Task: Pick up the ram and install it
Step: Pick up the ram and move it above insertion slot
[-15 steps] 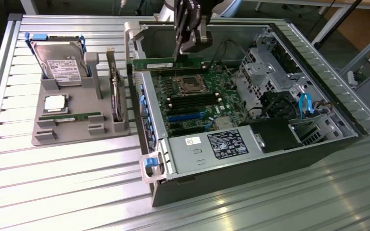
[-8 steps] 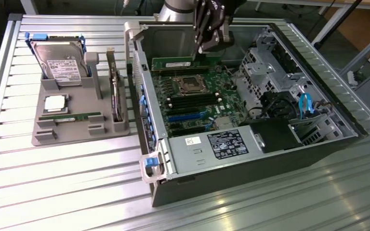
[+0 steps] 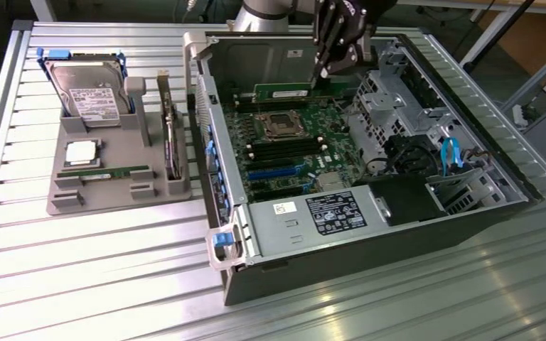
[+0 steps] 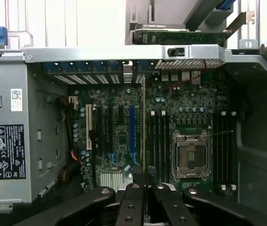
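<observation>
An aluminium-slat table (image 3: 83, 284) carries everything. On it, filling the middle and right of the exterior view, lies an open dark computer case (image 3: 368, 259). Inside it are a green motherboard (image 3: 292, 153) (image 4: 119, 136) with an empty silver processor socket (image 3: 278, 126) (image 4: 190, 153), and a grey power supply (image 3: 292, 227) (image 4: 6, 136). The supply bears a black label with white print and a small white coded sticker, both too fine to read.

At the exterior view's left stands a grey holder (image 3: 74, 199). It holds a silver hard drive (image 3: 88, 96) with a white label that cannot be read, an expansion card (image 3: 170, 138) standing on edge, a square silver processor chip (image 3: 82, 151) and a thin green stick (image 3: 102, 173) lying flat.

The black gripper (image 3: 325, 71) (image 4: 143, 181) hangs at the upper middle of the exterior view, over the far part of the motherboard. Its fingers are closed tight on the ram (image 3: 284, 91) (image 4: 143, 122). The ram is a long, thin green board, seen edge-on in the wrist view as a narrow strip. There it lies between the blue expansion slot (image 4: 131, 129) and the black memory slots (image 4: 157, 141) beside the socket. Whether it touches the board cannot be told.
</observation>
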Controlling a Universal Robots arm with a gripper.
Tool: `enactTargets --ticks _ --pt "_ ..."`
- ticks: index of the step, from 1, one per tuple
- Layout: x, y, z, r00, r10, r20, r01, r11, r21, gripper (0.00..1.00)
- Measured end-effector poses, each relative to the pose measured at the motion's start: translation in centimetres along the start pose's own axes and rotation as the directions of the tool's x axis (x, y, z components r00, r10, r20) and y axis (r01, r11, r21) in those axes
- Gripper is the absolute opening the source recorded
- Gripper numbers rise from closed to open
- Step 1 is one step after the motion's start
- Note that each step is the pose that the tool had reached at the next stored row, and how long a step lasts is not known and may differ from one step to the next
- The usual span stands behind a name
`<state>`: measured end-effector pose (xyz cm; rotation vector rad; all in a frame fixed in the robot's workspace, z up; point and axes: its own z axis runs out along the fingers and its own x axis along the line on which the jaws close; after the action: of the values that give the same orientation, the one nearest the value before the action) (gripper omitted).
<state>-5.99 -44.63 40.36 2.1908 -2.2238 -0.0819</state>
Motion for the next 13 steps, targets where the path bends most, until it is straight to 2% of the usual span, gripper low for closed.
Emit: enactTargets --ticks 2,5,12,13 --pt "0.0 -0.88 -0.04 1.0000 0.000 0.0001 0.000 1.0000 -0.0002 0.11" --pt "0.0 -0.91 -0.04 1.0000 0.000 0.0001 0.000 1.0000 -0.0002 0.11" --pt "0.1 -1.05 2.71 1.0000 0.000 0.0002 0.000 1.0000 -0.0001 0.11" --pt "0.1 -1.05 2.75 1.0000 0.000 0.0000 0.000 1.0000 -0.0002 0.11"
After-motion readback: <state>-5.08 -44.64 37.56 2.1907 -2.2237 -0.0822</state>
